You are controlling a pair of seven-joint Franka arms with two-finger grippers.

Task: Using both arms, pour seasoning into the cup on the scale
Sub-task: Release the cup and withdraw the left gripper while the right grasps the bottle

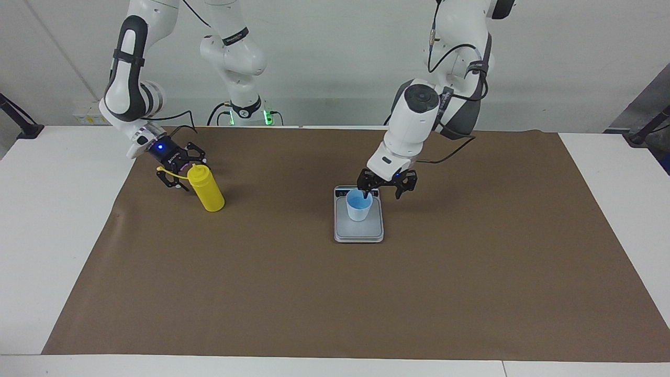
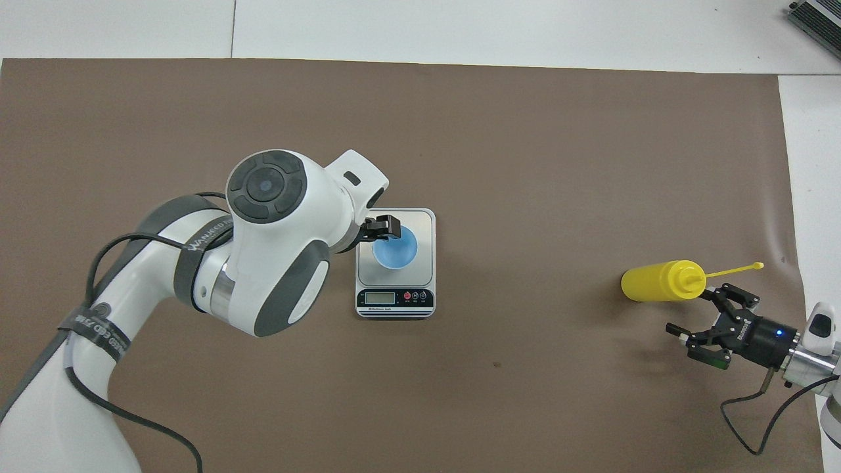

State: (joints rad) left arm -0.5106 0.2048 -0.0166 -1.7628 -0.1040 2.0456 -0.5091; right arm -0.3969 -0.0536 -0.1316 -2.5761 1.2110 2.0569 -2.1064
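The cup is seen standing upright on the weighing plate of the scale, which lies on the brown mat near the middle of the table, its display strip at the edge nearer the robots. The left gripper is held just above the cup's rim, on the side toward the left arm's end; its fingers are spread wide and nothing is gripped between them. One fingertip is seen over the cup's rim, the other outside the cup, and the cup is not clasped.

The seasoning is seen standing on the mat toward the right arm's end of the table, its nozzle top uppermost and its thin cap strand stretched out sideways. The right gripper is placed low, just beside the bottle's upper part, with its fingers wide apart and empty. The bottle's top lies at the mouth of the fingers; whether contact is made cannot be told.
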